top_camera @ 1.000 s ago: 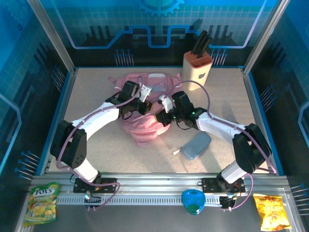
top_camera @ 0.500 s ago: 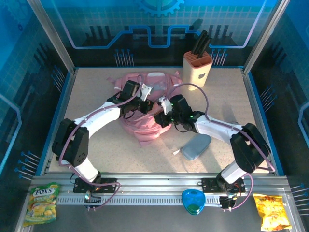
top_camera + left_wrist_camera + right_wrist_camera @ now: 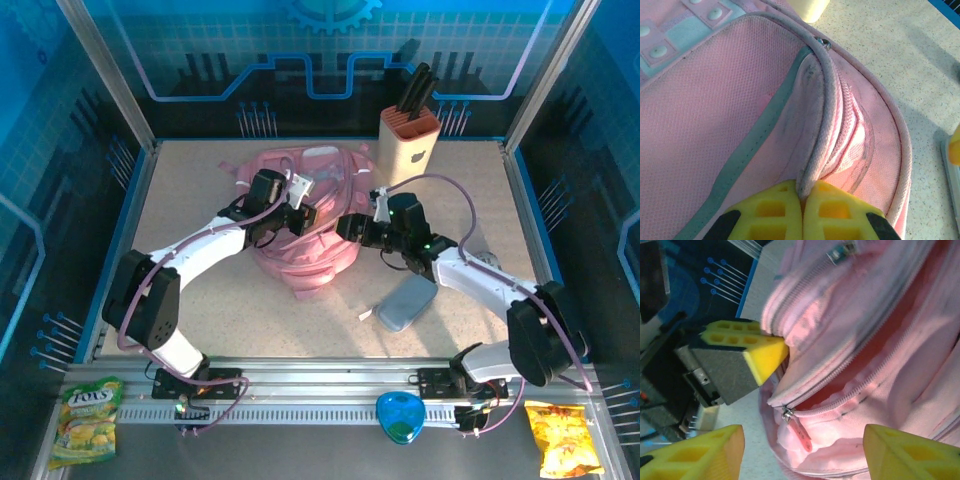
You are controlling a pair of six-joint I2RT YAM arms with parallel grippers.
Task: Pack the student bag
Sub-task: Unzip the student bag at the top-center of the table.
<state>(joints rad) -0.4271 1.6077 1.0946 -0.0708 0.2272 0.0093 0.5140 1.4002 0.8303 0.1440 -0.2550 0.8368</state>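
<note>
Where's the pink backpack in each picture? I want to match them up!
Top external: the student bag lies in the centre of the picture, down-left of the knife block.
Left wrist: the student bag spreads across the left and centre, its piped edge running down to the bottom.
Right wrist: its open zipped mouth spans the centre and right.
Shared landmark: the left end effector, pinched shut on the bag's edge.

The pink student bag (image 3: 300,262) lies in the centre of the speckled counter (image 3: 210,300). The left pincer (image 3: 303,218) is clamped on the bag's upper fabric from the left. The right pincer (image 3: 347,226) sits at the bag's right edge, facing it. A knife block (image 3: 408,152) stands at upper right, and a grey case (image 3: 405,303) lies lower right of the bag. Along the bottom edge are a green sweet packet (image 3: 87,418), a blue object (image 3: 400,418) and a yellow packet (image 3: 560,437).
</note>
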